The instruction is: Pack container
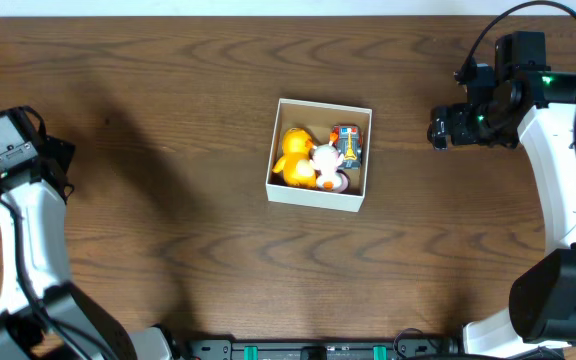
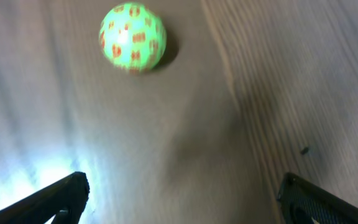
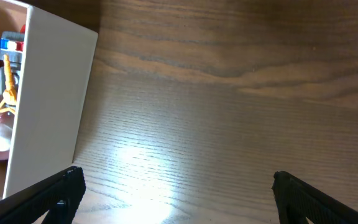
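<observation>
The container (image 1: 318,197) is a square white-walled box in the middle of the table. It holds an orange duck (image 1: 293,155), a white toy (image 1: 326,158) and a small blue and orange toy (image 1: 347,143). Its white wall (image 3: 48,106) shows at the left of the right wrist view. My right gripper (image 3: 176,183) is open and empty over bare wood to the right of the box, and it also shows in the overhead view (image 1: 438,128). My left gripper (image 2: 182,193) is open and empty at the far left (image 1: 56,160). A green ball with orange marks (image 2: 133,37) lies ahead of it, apart from the fingers.
The dark wooden table (image 1: 168,200) spreads round the box. The ball shows only partly in the overhead view. The left arm (image 1: 23,220) stands along the left edge and the right arm (image 1: 568,170) along the right edge.
</observation>
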{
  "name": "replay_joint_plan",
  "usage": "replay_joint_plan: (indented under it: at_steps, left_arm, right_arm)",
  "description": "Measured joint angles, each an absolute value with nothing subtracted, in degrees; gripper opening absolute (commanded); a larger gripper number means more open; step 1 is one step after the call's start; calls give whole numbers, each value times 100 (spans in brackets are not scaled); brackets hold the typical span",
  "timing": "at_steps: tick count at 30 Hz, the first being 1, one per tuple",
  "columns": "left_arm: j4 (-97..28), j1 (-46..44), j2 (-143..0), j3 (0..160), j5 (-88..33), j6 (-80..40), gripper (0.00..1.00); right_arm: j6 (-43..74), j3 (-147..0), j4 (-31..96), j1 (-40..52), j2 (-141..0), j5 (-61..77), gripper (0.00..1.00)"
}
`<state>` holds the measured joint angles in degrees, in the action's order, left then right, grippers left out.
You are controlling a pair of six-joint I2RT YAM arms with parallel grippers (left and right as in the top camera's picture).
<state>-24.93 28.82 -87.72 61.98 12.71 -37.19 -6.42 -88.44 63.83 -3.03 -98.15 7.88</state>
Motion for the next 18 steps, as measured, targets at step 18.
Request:
replay_joint_plan:
  at_steps: [18]
  left_arm:
    - [-217, 3240, -10610, 6198, 1125, -2536, 91]
  right_arm:
    - [-642, -8844, 6381, -303, -9815, 788, 99]
